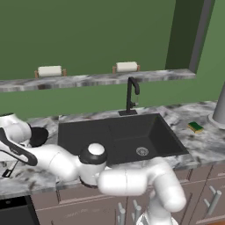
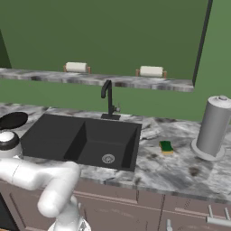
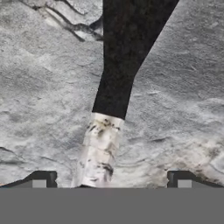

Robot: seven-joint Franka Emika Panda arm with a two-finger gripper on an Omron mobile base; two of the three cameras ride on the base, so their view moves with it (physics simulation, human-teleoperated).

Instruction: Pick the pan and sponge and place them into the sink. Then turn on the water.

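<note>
The claw (image 3: 111, 183) stood wide open, holding nothing, its fingertips (image 3: 43, 179) on either side of the pan's (image 2: 12, 120) handle on the grey counter (image 2: 171, 169) left of the sink (image 2: 54, 137). The sponge (image 2: 166, 147) lay on the counter right of the sink, near a paper towel roll (image 2: 214, 126).

Pan (image 2: 12, 120) left of sink (image 2: 54, 135); sponge (image 2: 166, 147) right (on counter).

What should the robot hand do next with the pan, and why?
Probably come straight down and close on the pan handle. The gripper is open, its fingertips sit on either side of the handle, and the pan rests on the counter, not yet in the sink.
</note>
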